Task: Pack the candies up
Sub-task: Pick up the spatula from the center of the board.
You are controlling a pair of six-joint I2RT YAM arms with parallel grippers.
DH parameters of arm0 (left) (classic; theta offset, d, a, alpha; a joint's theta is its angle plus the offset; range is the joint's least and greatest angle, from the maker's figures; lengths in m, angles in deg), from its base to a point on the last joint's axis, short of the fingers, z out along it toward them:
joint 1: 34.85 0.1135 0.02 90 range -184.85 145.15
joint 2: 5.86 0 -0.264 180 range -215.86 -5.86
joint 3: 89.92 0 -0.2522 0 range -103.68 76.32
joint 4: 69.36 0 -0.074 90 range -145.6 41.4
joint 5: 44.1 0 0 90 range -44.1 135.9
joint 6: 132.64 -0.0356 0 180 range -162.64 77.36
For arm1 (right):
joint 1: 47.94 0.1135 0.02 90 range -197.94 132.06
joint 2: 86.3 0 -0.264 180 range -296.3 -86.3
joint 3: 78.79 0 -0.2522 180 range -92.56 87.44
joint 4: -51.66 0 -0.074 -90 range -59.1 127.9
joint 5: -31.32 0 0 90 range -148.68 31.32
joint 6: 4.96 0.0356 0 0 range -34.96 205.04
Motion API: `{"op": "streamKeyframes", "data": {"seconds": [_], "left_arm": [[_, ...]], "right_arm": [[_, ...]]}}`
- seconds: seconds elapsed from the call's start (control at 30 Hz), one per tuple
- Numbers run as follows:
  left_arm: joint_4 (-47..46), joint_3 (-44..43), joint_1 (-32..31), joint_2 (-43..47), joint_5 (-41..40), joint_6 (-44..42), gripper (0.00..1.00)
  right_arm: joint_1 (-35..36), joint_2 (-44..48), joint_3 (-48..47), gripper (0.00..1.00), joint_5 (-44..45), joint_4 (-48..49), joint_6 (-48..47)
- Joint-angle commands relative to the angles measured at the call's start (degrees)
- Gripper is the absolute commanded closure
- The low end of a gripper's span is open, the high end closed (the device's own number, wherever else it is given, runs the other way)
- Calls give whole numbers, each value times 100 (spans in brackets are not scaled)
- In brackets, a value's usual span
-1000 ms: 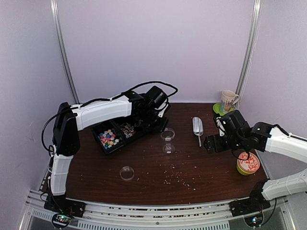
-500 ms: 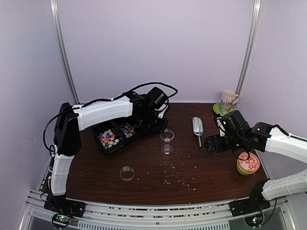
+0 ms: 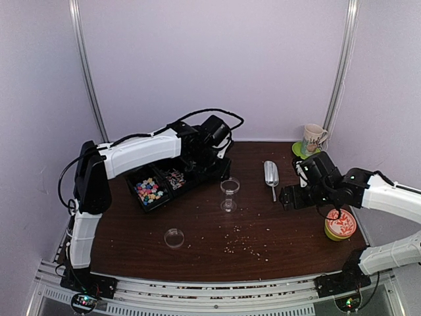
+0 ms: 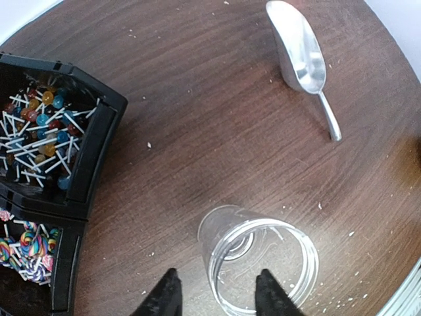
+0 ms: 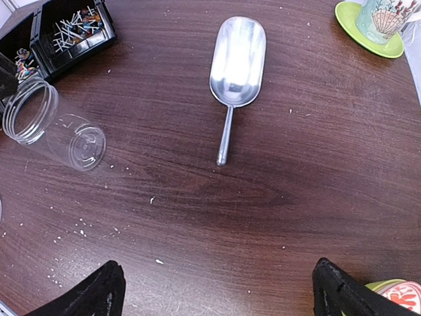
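We see the candies [image 3: 149,189], a heap of pink, yellow, blue and green pieces, in 1 compartment of the black tray [image 3: 172,192] at the left centre of the top view. They lie loose there, and no finger touches them. In the left wrist view a neighbouring compartment in the upper left of the frame holds lollipops [image 4: 39,131] with white sticks.

The left gripper [image 4: 218,272] hangs over the middle of the table [image 3: 131,237], just right of the tray. Its 2 fingers are parted and clasp nothing. Just beyond their tips a clear jar [image 4: 223,227] stands upright with its mouth open and nothing in it. We cannot tell whether the right-hand finger grazes its rim. The jar's clear lid [image 3: 174,237] lies flat well apart from it, toward the lower left of the top view.

The right gripper [image 5: 217,264] hovers at the right of the table with its fingers spread wide and nothing between them. Ahead of it a metal scoop [image 5: 237,62] lies on the wood, bowl toward the top of the frame. A mug [image 5: 385,16] sits on a green saucer [image 5: 358,29] in the upper right corner. A round patterned tin [image 3: 340,225] stands near the right edge. Pale crumbs [image 3: 247,243] dot the wood at lower centre.
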Motion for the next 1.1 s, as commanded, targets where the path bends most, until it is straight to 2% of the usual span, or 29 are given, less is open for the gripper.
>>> {"op": "streamKeyframes", "data": {"seconds": [0.0,0.07,0.3,0.4,0.57,0.8,1.07], "left_arm": [[107,-269,-41,285,-217,-112,56],[190,-331,-37,430,-312,-162,47],[354,-161,-28,1236,-993,-377,30],[354,92,-28,1601,-1423,-437,20],[387,587,-28,2163,-2601,-446,3],[358,1595,-7,2857,-3958,-162,2],[191,2499,88,3253,-3860,55,2]], "right_arm": [[-50,-195,-105,1,112,175,89],[-92,-334,-175,1,91,225,74],[-420,-921,-445,0,-123,457,-20],[-602,-1308,-582,0,-280,583,-55],[-857,-2043,-882,3,-604,764,-83],[-995,-3127,-1467,5,-765,734,41],[-1191,-3993,-1880,14,-903,706,307]]}}
